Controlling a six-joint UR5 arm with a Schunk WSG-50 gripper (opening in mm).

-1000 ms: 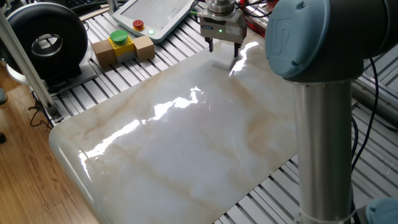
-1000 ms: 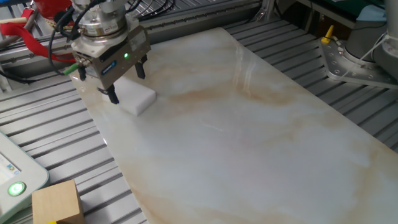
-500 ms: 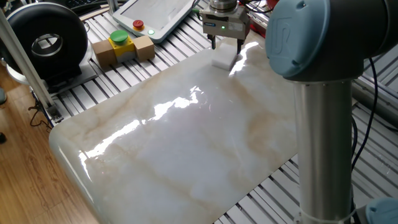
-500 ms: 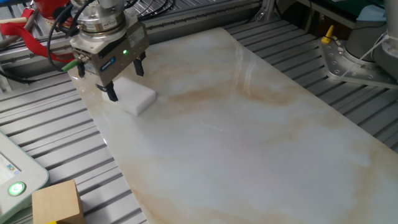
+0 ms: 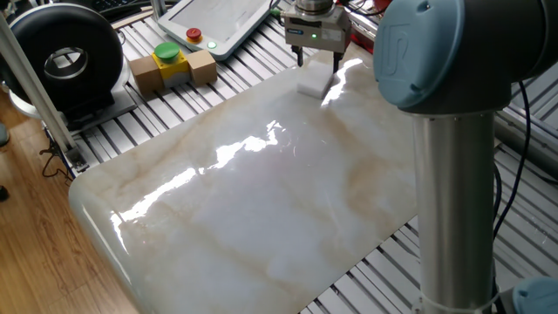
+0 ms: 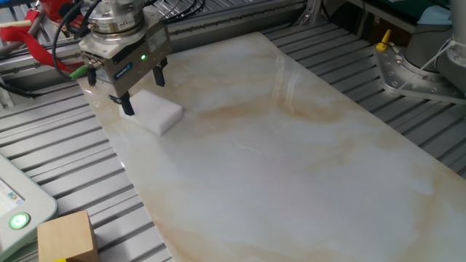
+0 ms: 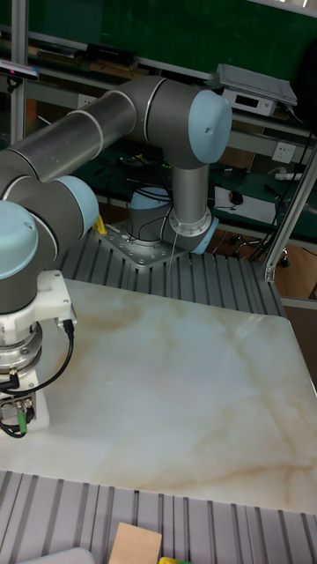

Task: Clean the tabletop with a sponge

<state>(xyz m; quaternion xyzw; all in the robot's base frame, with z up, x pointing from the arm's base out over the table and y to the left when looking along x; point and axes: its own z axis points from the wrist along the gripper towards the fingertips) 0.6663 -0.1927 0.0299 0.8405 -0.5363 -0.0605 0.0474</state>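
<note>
Marble worktop bare except sponge at corner, directly under hand. Hand open, fingers straddling above sponge, not touching; probably backing off from it.

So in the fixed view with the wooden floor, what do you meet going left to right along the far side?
Black round device → cardboard boxes with the yellow-green button → white pendant → gripper above the sponge → blue arm joint.
</note>
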